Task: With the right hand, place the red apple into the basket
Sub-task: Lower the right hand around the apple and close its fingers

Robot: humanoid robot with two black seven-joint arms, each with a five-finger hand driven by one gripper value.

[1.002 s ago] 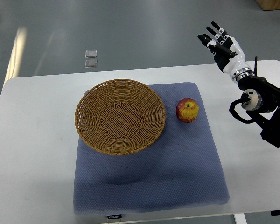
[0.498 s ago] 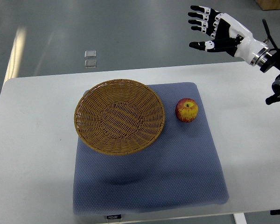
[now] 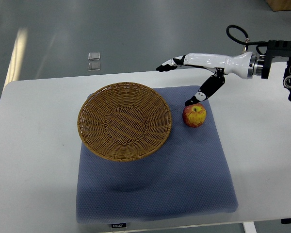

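Observation:
A red and yellow apple point(image 3: 194, 115) lies on the blue mat point(image 3: 155, 189), just right of the round wicker basket point(image 3: 124, 120). My right hand point(image 3: 182, 80) reaches in from the right edge and hovers over the apple's far side. Its fingers point(image 3: 167, 65) are spread and point left beyond the apple. The thumb tip point(image 3: 189, 102) is at the apple's top edge. The hand holds nothing. The basket has nothing in it. The left arm does not show.
The mat lies on a white table point(image 3: 34, 145). Two small clear squares point(image 3: 94, 60) lie on the grey floor beyond the table's far edge. The right forearm and its black joint point(image 3: 281, 58) hang over the table's far right corner.
The right hand has swung from high at the right, down and left, turning flat with the fingers stretched out over the apple. The apple and basket have not moved.

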